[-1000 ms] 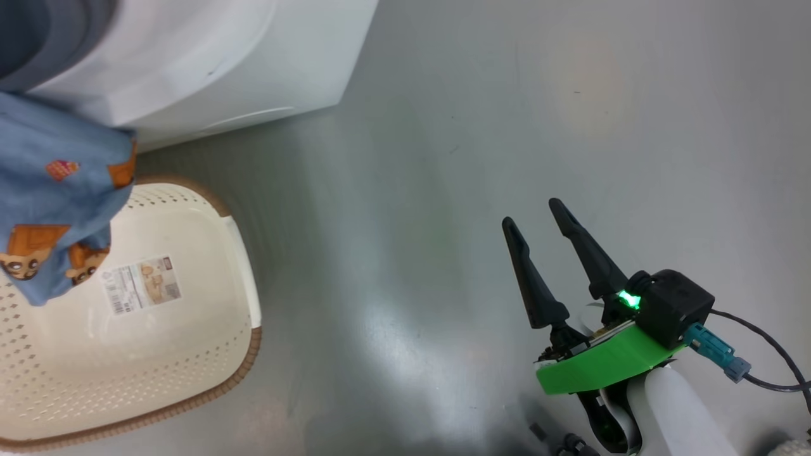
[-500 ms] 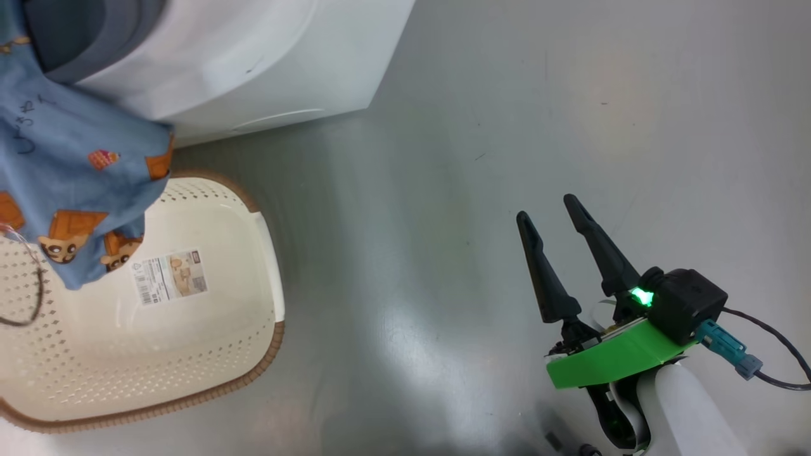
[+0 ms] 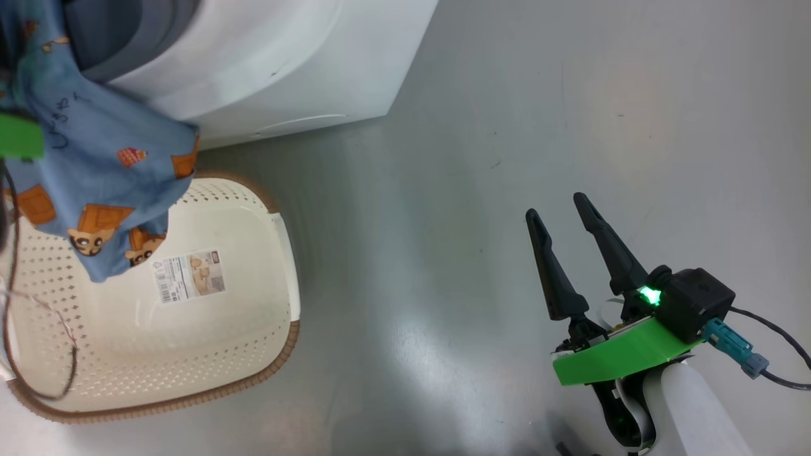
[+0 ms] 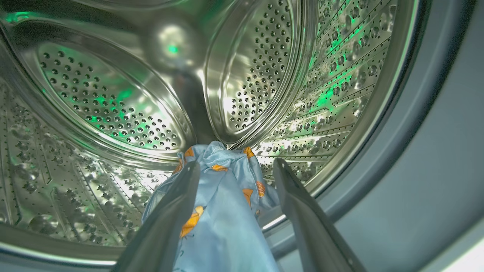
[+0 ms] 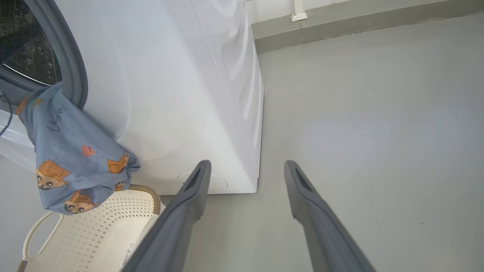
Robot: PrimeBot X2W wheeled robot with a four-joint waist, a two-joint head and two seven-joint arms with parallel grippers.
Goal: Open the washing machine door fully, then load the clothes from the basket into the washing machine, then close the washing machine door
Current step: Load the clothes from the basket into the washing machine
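The right hand (image 3: 555, 208) hangs over the grey floor (image 3: 481, 126), its two fingers spread. One basket (image 3: 279, 354) stands just before the one washing machine (image 3: 285, 63). One bear-print garment (image 3: 95, 158) drapes from the steel drum (image 4: 113, 102) over the basket and lies between the left hand's (image 4: 236, 164) two parted fingers.

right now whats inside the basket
The basket shows a bare perforated bottom with a label sticker. The bear-print clothes, trailing from the washing machine opening, hang over its far left corner and hide whatever lies beneath there.
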